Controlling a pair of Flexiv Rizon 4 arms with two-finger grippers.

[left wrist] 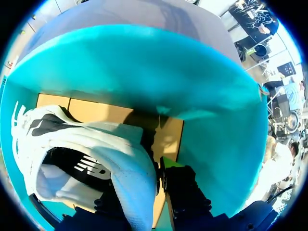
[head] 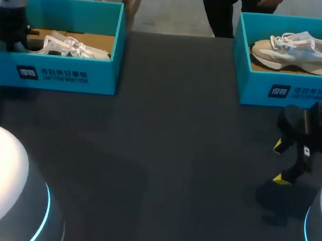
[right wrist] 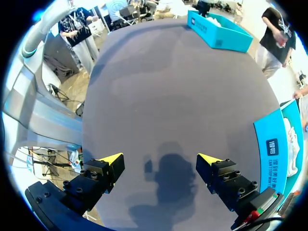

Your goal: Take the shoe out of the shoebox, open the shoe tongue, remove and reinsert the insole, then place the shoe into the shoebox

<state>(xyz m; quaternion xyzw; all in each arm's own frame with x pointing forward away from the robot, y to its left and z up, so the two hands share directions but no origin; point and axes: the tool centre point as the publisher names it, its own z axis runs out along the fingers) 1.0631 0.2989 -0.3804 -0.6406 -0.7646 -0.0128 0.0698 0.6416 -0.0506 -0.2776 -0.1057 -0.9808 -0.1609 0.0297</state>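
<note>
With the left tool (left wrist: 140,188) apparently pinched on the heel collar of the white shoe (head: 71,47), which lies in the far-left shoebox (head: 68,73), and the right tool (right wrist: 159,165) spread wide and empty over the near-right surface (head: 165,132), so thin a grip could slip, or drag the light box up.

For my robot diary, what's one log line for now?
left tool: shut on white shoe, inside left shoebox | right tool: open, over table | shoe not out
</note>
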